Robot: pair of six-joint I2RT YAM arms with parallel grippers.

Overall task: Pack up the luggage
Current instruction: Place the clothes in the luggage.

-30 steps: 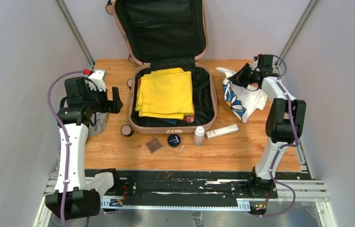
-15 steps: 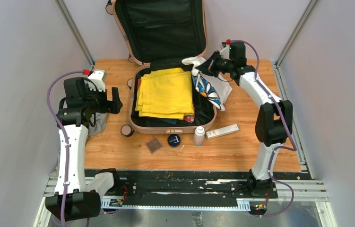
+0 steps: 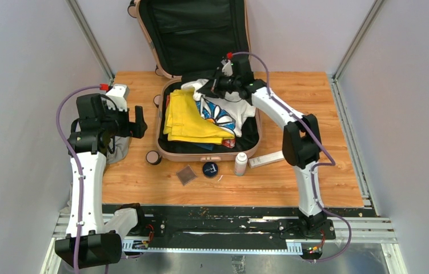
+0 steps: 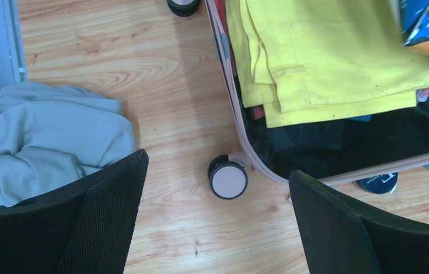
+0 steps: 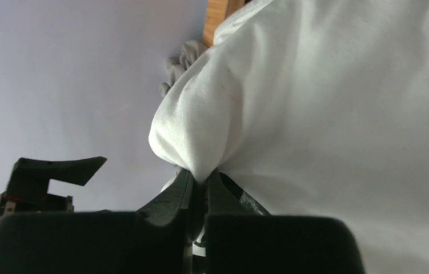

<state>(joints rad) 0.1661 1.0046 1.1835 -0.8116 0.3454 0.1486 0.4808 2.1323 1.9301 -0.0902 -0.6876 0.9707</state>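
Laying the white T-shirt into the luggage with my right tool

My right tool (image 5: 200, 181) is closed tight on a pinch of the white printed T-shirt (image 3: 223, 109). The shirt hangs over the open luggage (image 3: 200, 156), which stands at the back middle of the desk (image 3: 315, 125), and it lies partly on the folded yellow garment (image 3: 186, 120). I think it is best to lower until the cloth rests flat inside the rim and only then release, so that no sleeve falls over the edge. My left tool (image 4: 217, 171) is fully open and holds nothing, above the desk between the luggage and a grey garment (image 4: 46, 137).
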